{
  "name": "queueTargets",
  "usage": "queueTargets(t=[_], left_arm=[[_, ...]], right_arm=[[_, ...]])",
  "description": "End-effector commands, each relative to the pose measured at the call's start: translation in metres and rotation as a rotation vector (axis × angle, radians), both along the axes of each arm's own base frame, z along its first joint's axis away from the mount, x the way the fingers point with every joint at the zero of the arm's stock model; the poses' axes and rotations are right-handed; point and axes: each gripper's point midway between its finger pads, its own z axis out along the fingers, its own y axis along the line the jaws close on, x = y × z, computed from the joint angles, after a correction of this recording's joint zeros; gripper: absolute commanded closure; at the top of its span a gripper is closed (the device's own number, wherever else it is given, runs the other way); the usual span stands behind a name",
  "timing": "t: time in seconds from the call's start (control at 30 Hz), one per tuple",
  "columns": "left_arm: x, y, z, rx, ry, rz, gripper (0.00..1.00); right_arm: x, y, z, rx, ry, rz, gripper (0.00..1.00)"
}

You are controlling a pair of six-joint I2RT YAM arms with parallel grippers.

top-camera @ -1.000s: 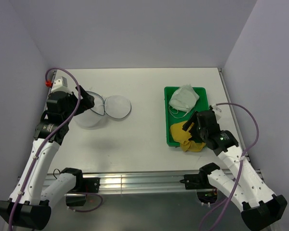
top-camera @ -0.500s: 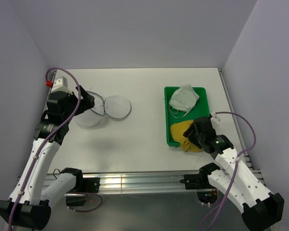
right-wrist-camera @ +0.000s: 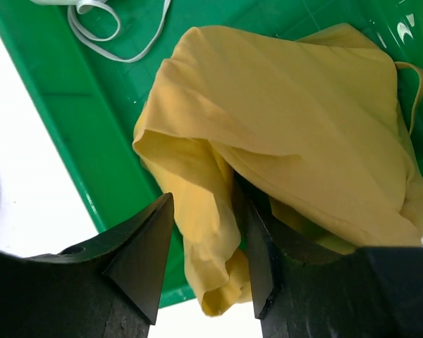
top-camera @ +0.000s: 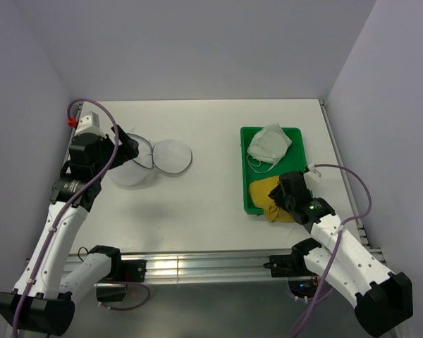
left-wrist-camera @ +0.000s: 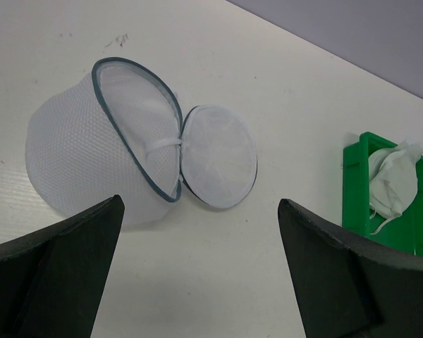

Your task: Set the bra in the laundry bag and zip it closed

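Toward 4 o'clock on the flat white desk (top-camera: 211, 127), nearest the arm bases, the right hand (top-camera: 280, 193) reaches down onto the mustard-yellow soft fabric bra (top-camera: 262, 190). Seen from the right wrist, its two dark fingers (right-wrist-camera: 144, 253) stand close together on either side of a bunched fold of the bra, and the fold fills the gap between them. Whether they pinch it tight I cannot tell.

The bra lies crumpled in the 6 o'clock end of the green rectangular plastic tray (top-camera: 296, 134). One lobe spills over the tray's near rim onto the desk, and a thin strap shows at the bra's 2 o'clock edge. Farther along, at the tray's 12 o'clock end, lies the white-grey crumpled fabric garment (top-camera: 269, 143), its pale looped band lying apart from the bra.

Across the desk at 9 o'clock sits the round translucent white mesh laundry bag (top-camera: 135, 172), unzipped. Its deep dome half (left-wrist-camera: 70, 155) rests on its side with the dark-rimmed mouth facing 3 o'clock. The shallower half (left-wrist-camera: 218, 155) lies beside it, the two joined at a small white tab.

The left hand (top-camera: 130, 149) hangs at the bag's 11 o'clock side, its fingers (left-wrist-camera: 56, 274) spread wide and clear of the mesh.
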Motion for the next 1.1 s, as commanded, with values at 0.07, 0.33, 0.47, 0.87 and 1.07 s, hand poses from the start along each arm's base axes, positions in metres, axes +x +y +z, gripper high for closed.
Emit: queueTargets(t=[0.07,0.33,0.47,0.87,1.07], left_arm=[[0.004,-0.005,0.006,-0.019,-0.029,-0.012,0.01],[0.005,-0.005,0.006,-0.021,-0.028,-0.014,0.01],[0.005,-0.006,0.005,-0.020,-0.025,-0.016,0.01],[0.004,-0.003,0.007,-0.018,-0.031,-0.004,0.01],[0.004,-0.002,0.010,-0.017,-0.039,0.003,0.01]], right_arm=[[0.014,-0.004,0.001,-0.026,-0.063,-0.045,0.49],[0.017,-0.007,-0.005,-0.067,-0.058,-0.039,0.50],[0.024,-0.001,-0.004,-0.057,-0.066,-0.022,0.58],[0.045,0.008,0.096,-0.046,-0.186,0.019,1.00],[0.069,0.033,0.206,0.022,-0.350,0.120,1.00]])
